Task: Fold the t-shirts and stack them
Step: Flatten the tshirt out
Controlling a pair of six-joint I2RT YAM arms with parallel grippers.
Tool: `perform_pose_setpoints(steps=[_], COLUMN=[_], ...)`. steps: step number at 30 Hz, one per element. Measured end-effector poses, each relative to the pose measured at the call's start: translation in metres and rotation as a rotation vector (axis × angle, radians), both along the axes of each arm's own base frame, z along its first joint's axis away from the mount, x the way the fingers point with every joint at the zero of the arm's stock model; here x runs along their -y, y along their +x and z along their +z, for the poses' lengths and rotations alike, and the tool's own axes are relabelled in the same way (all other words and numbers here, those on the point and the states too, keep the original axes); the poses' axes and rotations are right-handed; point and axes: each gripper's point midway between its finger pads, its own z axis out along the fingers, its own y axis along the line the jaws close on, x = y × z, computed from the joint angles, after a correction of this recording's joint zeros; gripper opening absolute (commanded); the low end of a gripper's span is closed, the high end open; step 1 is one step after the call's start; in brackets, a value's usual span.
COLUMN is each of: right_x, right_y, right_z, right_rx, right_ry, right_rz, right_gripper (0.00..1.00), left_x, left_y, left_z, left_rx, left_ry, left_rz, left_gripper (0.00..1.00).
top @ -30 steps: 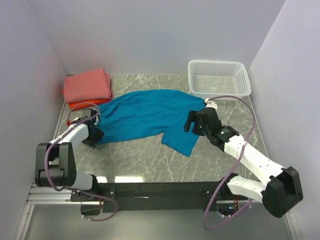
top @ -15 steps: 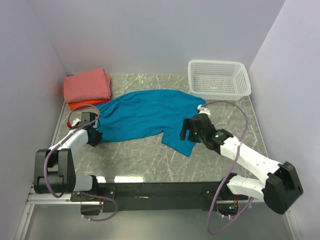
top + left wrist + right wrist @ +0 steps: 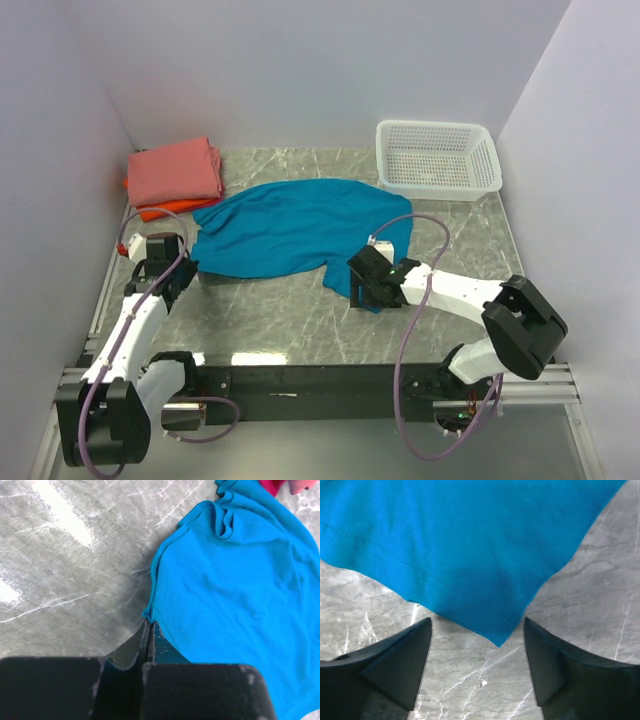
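Across the middle of the grey marble-patterned table top, a plain teal-blue cotton t-shirt, unfolded and rumpled, spread flat from near the left side to right of centre. At its near left edge, the left gripper: in the left wrist view, dark fingers pressed together with no gap, pinching the hem of the t-shirt right at their tips; cloth fans out ahead and to the right of the tips, bare table to their left. At the near right corner of the same garment, the right gripper, low over the table. In the right wrist view, black fingers spread wide, holding nothing; pointed hem corner of the t-shirt reaches in between the two fingers' tips, touching neither, with grey table showing in the gap. Far left, against the side wall, a salmon-pink cotton t-shirt folded into a flat rectangle, stacked on an orange folded t-shirt that peeks out along the near edge; stack close beside the teal cloth's far left corner. Far right, a white plastic mesh basket, just beyond the teal cloth's far right end.
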Motion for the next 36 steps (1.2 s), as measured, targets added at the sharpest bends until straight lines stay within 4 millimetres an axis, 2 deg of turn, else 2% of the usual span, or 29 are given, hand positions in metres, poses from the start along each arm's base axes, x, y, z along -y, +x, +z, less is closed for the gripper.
perform_pose_setpoints(steps=[7,8,9,11,12,14,15,17,18,21,23,26,30,33,35,36], right_x=[-0.001,-0.001,-0.001,0.0,0.0,-0.001,0.0,0.0,-0.001,0.003,0.007,0.01,0.014,0.039,0.061,0.068], right_y=[0.0,0.0,0.001,0.002,0.003,0.004,0.005,0.005,0.006,0.008,0.01,0.026,0.071,0.094,0.101,0.102], right_z=[-0.008,-0.009,-0.009,-0.009,-0.01,-0.009,-0.009,-0.009,-0.008,-0.003,0.006,0.046,0.143,0.218,0.267,0.286], right_rx=[-0.023,-0.023,-0.022,-0.017,-0.015,-0.012,-0.009,-0.006,-0.004,0.017,0.044,0.147,0.399,0.585,0.706,0.752], right_ry=[-0.024,-0.027,-0.032,-0.036,-0.038,-0.037,-0.038,-0.035,-0.032,-0.039,-0.048,-0.022,0.105,0.177,0.207,0.217], right_rz=[-0.003,-0.005,-0.007,-0.016,-0.02,-0.026,-0.03,-0.041,-0.046,-0.061,-0.069,-0.095,-0.175,-0.254,-0.299,-0.311], right_gripper=[0.67,0.63,0.52,0.46,0.36,0.26,0.16,0.09,0.0,0.0,0.0,0.0,0.0,0.0,0.0,0.0], left_x=[0.0,0.0,0.0,0.0,0.0,0.0,0.0,0.0,0.0,0.001,0.002,0.005,0.013,0.02,0.021,0.02], left_y=[0.0,0.0,-0.001,-0.001,-0.001,-0.001,-0.001,-0.001,-0.001,-0.001,0.001,0.01,0.028,0.039,0.045,0.047], left_z=[0.002,0.002,0.001,0.0,0.0,0.0,0.0,0.0,0.0,0.003,0.012,0.039,0.1,0.148,0.184,0.2], left_rx=[0.007,0.007,0.004,0.0,-0.001,-0.002,-0.003,-0.002,-0.002,0.005,0.026,0.095,0.247,0.35,0.422,0.451], left_ry=[0.0,0.0,0.0,-0.001,-0.001,0.0,0.0,-0.001,-0.001,-0.001,0.0,0.001,0.009,0.015,0.03,0.038], left_rz=[0.0,0.0,0.0,0.0,0.0,0.0,0.0,0.0,-0.001,-0.002,-0.007,-0.019,-0.042,-0.064,-0.065,-0.064], left_gripper=[0.01,0.01,0.01,0.01,0.01,0.01,0.01,0.01,0.01,0.01,0.01,0.01,0.01,0.01,0.01,0.01])
